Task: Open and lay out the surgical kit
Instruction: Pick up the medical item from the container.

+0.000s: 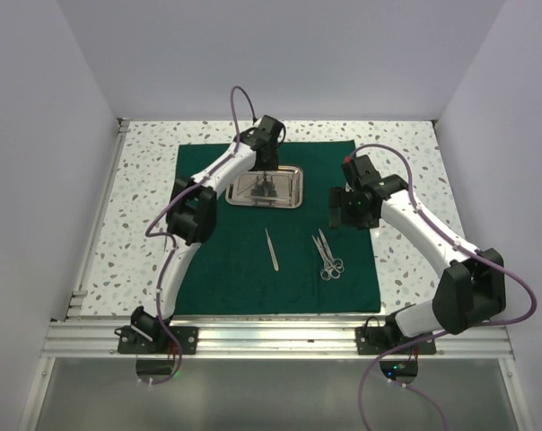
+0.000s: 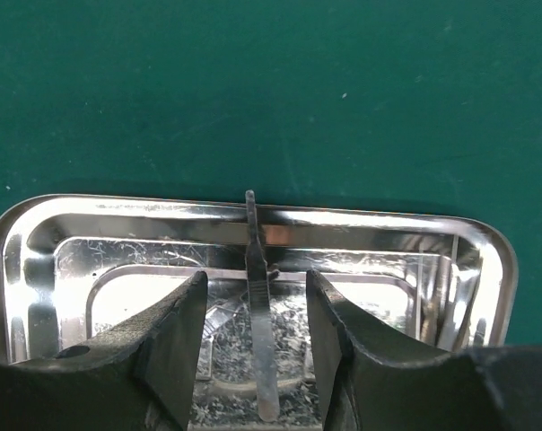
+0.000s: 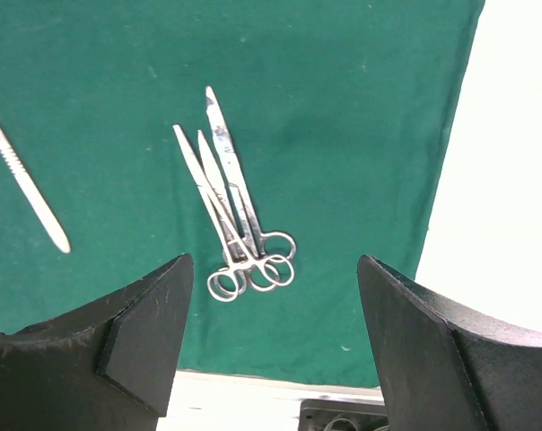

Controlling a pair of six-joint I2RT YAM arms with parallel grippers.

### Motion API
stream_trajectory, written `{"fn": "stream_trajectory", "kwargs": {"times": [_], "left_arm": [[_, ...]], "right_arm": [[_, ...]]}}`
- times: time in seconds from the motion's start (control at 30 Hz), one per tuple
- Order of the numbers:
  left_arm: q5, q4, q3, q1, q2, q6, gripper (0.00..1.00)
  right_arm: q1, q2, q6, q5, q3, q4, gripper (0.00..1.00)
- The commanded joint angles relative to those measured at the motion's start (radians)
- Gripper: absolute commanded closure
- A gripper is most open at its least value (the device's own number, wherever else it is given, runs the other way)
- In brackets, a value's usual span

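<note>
We find the cloth [image 1: 217,278] spread on the tabletop [image 1: 136,180], with the tray [image 1: 296,189] on its far half and instruments lying in it. Nearer on the cloth, a slim instrument [image 1: 271,249] lies left of three ring-handled instruments [image 1: 327,256], well apart from the tray.

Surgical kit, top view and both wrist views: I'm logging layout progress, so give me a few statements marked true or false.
1. The green cloth lies spread flat on the table. True.
2. The steel tray is empty. False: a slim instrument lies in it, between the parted fingers of the left end effector.
3. The right end effector grips the ring-handled trio. False: it is open above the cloth and holds nothing. The trio lies loose on the cloth.
4. A single straight instrument lies on the cloth, left of the ring-handled trio. True.
5. The tray sits on bare table beside the cloth. False: it rests on the cloth, towards its far edge.
</note>
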State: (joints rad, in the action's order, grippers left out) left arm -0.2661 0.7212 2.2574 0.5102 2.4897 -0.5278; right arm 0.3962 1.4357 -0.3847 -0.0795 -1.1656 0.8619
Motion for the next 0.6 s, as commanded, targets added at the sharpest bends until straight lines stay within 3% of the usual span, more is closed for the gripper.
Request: {"fn": "stream_trajectory", "kwargs": {"times": [0.0, 0.27, 0.57], "left_arm": [[-0.035, 0.018, 0.041, -0.007, 0.029, 0.026, 0.49], [-0.004, 0.012, 0.050, -0.007, 0.081, 0.025, 0.55], [-0.007, 0.018, 0.053, -0.007, 0.113, 0.032, 0.88]], "right_arm": [[-0.007, -0.028, -0.017, -0.025, 0.007, 0.011, 0.22], [-0.007, -0.009, -0.006, -0.032, -0.005, 0.009, 0.22], [-0.008, 0.018, 0.004, -0.032, -0.019, 0.000, 0.22]]}}
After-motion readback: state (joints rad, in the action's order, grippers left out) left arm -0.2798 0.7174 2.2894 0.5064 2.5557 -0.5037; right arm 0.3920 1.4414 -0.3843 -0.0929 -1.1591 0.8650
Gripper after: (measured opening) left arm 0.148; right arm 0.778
